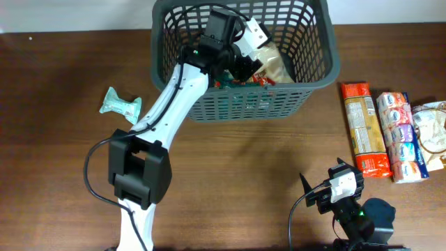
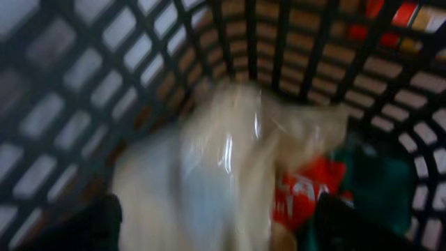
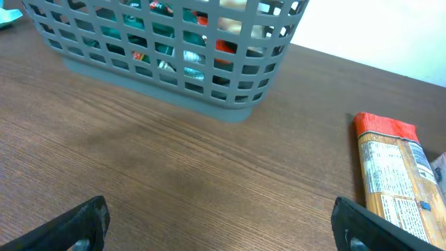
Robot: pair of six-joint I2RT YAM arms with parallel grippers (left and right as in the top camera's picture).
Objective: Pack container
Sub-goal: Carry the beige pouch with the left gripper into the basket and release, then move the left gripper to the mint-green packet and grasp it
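Note:
The container (image 1: pixel 244 104) is a dark grey lattice basket at the back middle of the table; it also shows in the right wrist view (image 3: pixel 174 63). My left gripper (image 1: pixel 245 64) reaches down inside it. In the blurred left wrist view its fingers (image 2: pixel 219 226) are spread wide, with a cream and clear packet (image 2: pixel 209 160) lying between and beyond them against the lattice wall (image 2: pixel 104 77). That packet (image 1: pixel 273 61) also shows from overhead. Red and green packets (image 2: pixel 306 195) lie beside it. My right gripper (image 1: pixel 322 178) (image 3: pixel 223 223) is open and empty over bare wood at the front right.
A teal packet (image 1: pixel 120 104) lies left of the basket. At the right lie a long orange-red packet (image 1: pixel 364 129) (image 3: pixel 394 174), a white, blue and pink multipack (image 1: pixel 403 136) and a clear bag (image 1: pixel 433 132).

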